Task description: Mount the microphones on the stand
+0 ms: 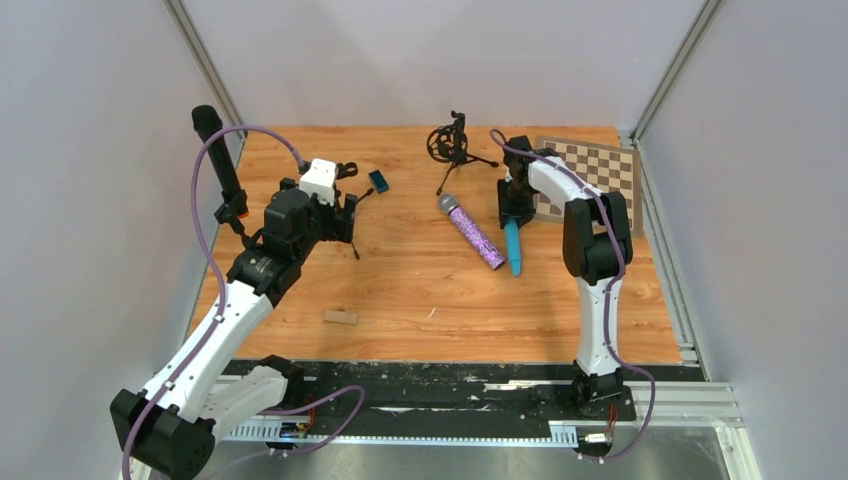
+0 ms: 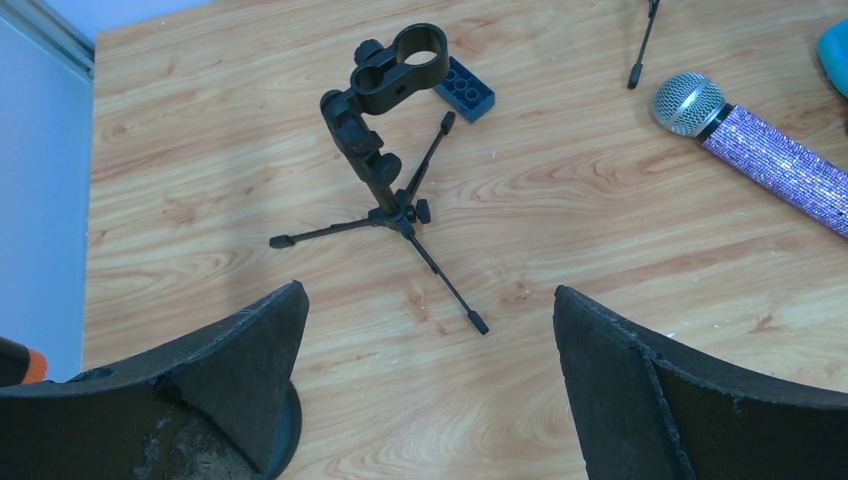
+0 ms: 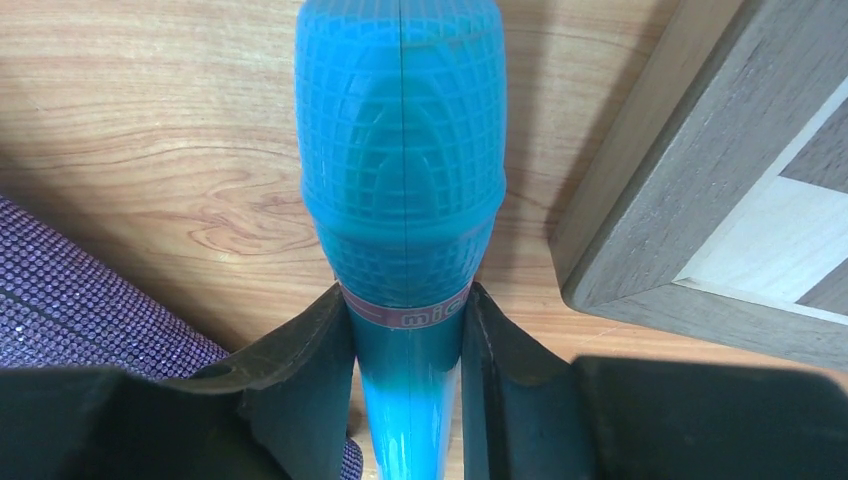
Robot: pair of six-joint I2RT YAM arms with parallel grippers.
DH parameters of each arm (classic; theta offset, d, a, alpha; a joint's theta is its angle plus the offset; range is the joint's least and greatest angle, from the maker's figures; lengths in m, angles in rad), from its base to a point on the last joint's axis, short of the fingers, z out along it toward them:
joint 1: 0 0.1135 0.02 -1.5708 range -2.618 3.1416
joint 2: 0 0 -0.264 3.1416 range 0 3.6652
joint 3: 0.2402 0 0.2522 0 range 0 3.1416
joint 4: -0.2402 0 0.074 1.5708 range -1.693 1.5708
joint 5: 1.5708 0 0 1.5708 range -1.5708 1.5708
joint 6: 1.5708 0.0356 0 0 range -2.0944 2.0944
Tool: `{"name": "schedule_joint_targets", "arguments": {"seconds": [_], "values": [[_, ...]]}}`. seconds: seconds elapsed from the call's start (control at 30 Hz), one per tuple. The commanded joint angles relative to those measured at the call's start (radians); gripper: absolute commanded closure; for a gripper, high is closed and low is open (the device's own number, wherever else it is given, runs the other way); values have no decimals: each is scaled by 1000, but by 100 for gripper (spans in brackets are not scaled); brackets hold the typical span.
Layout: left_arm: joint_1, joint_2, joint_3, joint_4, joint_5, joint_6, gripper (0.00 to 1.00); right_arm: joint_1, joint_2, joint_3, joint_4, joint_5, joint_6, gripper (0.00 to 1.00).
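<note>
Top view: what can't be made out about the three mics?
Black microphone: what props it upright, lost beside the left arm; left wrist view crops it to an orange sliver.
Blue microphone: head, under the right gripper in the top view.
Purple microphone: any lettering, too small.

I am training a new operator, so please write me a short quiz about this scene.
1. True or false: the right gripper is shut on the blue mic.
2. What lies beside the blue mic? A) purple mic B) cup C) book
3. Fill in: the left gripper, facing the stand, is ____.
Key: 1 true; 2 A; 3 open.
</note>
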Motion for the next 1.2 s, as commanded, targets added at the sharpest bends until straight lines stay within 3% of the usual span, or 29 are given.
{"name": "schedule_joint_targets", "arguments": {"seconds": [0.0,0.33,0.57,0.97,1.17], "values": [[-8,-19,-2,33,8,14,0,10,22,18,-35,-12,-3,99],[-8,-31,-7,36,-2,15,0,41,-108,-18,36,27,-6,100],[-8,-35,-14,46,-7,39,0,40,-337,-171,266,-136,5,100],[-8,-45,-20,54,-3,47,0,39,-777,-589,751,-417,50,100],[-8,-57,-31,61,-5,64,0,38,-1010,-837,1059,-443,75,100]]}}
